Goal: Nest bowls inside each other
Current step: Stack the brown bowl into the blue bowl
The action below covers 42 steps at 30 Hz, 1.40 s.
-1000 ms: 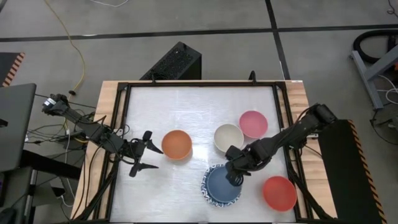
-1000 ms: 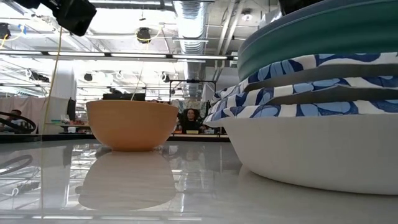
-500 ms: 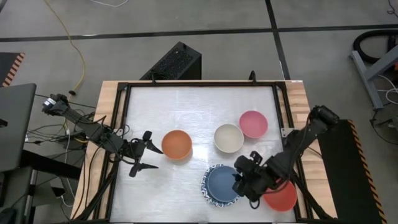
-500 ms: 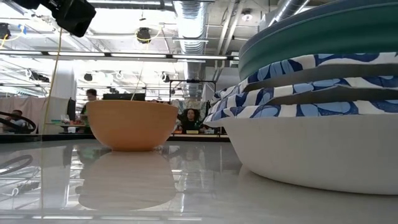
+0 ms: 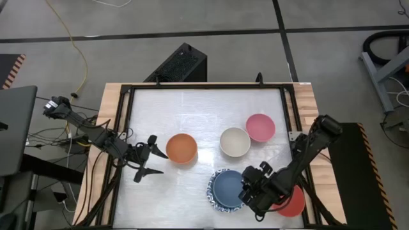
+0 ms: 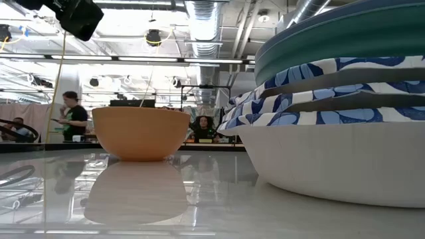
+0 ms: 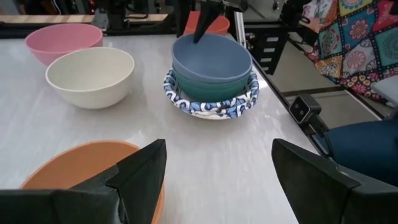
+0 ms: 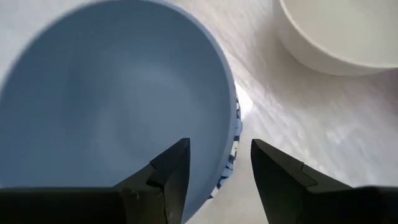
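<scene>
A stack of nested bowls (image 5: 226, 189) stands near the table's front edge. A blue bowl (image 8: 118, 99) lies on top, over a green one (image 7: 205, 88) and white bowls with blue patterned rims (image 6: 312, 86). My right gripper (image 5: 246, 190) hangs open over the stack's right rim, pointing down, with its fingers to either side of the blue bowl's rim (image 8: 231, 106). A red bowl (image 5: 295, 204) sits just right of it, partly hidden by the arm. The orange bowl (image 5: 181, 148), cream bowl (image 5: 234, 141) and pink bowl (image 5: 260, 127) stand singly. My left gripper (image 5: 152, 156) waits open, left of the orange bowl.
A black frame (image 5: 204, 85) runs along the table's edges. Bare white tabletop (image 5: 204, 108) lies along the far edge. Beyond the far edge a black box (image 5: 179, 64) stands on the floor. In the low view, people show in the room behind.
My right gripper has moved from over the blue bowl's far right rim toward the table's near right, toward the red bowl. Its arm has swung toward the near edge and the wrist has turned. Its fingers stay open, and none of the bowls has moved.
</scene>
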Each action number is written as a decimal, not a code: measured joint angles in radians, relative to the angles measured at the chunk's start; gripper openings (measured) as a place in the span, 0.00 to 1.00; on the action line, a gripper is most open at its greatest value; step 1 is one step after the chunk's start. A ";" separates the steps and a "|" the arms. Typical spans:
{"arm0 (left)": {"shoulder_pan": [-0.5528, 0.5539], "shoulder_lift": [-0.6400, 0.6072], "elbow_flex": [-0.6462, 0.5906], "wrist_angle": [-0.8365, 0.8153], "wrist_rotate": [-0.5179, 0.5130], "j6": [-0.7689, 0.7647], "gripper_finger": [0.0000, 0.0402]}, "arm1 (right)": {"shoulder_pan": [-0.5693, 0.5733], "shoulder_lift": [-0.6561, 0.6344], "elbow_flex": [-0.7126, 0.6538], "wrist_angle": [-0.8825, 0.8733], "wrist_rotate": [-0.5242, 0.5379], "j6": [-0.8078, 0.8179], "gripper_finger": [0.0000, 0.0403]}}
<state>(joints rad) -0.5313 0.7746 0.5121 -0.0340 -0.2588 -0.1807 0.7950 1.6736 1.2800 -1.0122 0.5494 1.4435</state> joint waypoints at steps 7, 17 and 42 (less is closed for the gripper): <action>0.000 0.030 0.000 0.003 0.000 0.000 0.70 | -0.021 0.032 0.000 0.015 -0.010 -0.003 0.47; 0.000 0.028 0.000 0.015 0.000 0.002 0.70 | -0.031 0.015 0.000 -0.027 0.078 -0.024 0.47; 0.000 0.028 0.000 0.029 -0.008 0.002 0.70 | -0.048 0.090 0.008 -0.136 0.234 0.182 0.38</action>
<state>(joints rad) -0.5316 0.8025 0.5121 -0.0051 -0.2672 -0.1787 0.7467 1.7639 1.2877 -1.1480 0.7837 1.6258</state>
